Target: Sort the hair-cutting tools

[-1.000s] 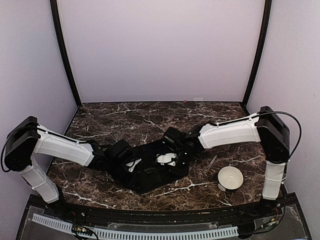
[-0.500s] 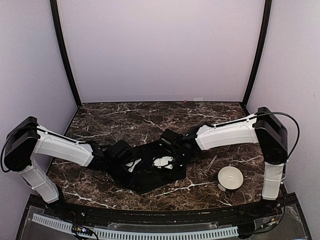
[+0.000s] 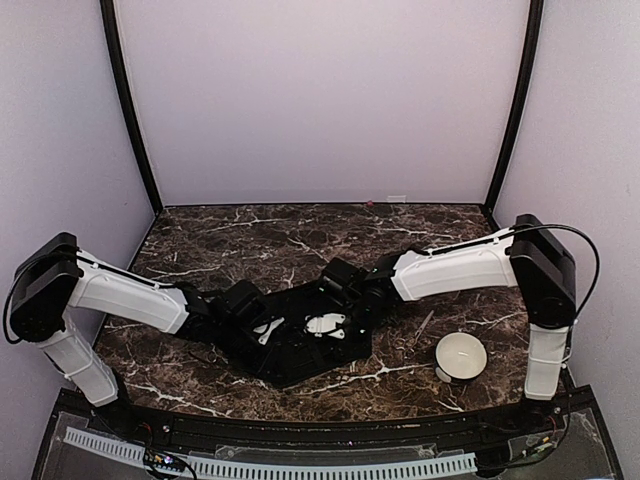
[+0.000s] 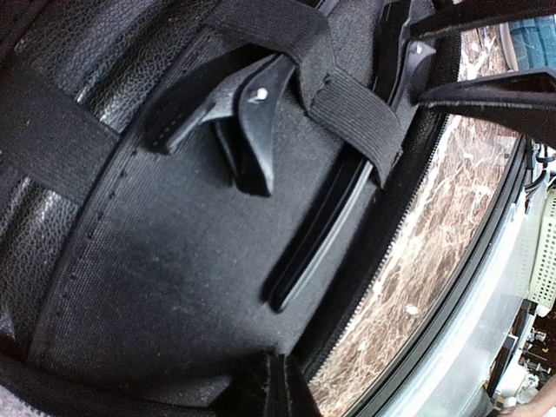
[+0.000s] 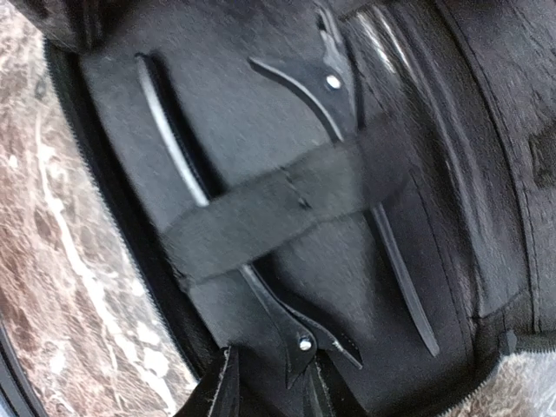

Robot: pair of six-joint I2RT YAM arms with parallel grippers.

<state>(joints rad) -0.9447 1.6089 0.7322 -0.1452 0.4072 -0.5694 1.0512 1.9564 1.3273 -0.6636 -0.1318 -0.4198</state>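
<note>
Right wrist: clips point(image 5: 323, 87) (under elastic strap point(image 5: 287, 208))

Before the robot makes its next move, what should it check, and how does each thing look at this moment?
1. Case lies open on the table: ok.
2. Upper clip and lower clip tucked under the strap: ok.
3. Right gripper has its jaws parted at the lower clip's end: ok.
4. Right gripper clear of that clip: cannot tell.
5. Left gripper shut, with nothing seen in it: ok.
6. All tools in the case: not ok, a thin stick lies on the table beside the white bowl.
</note>
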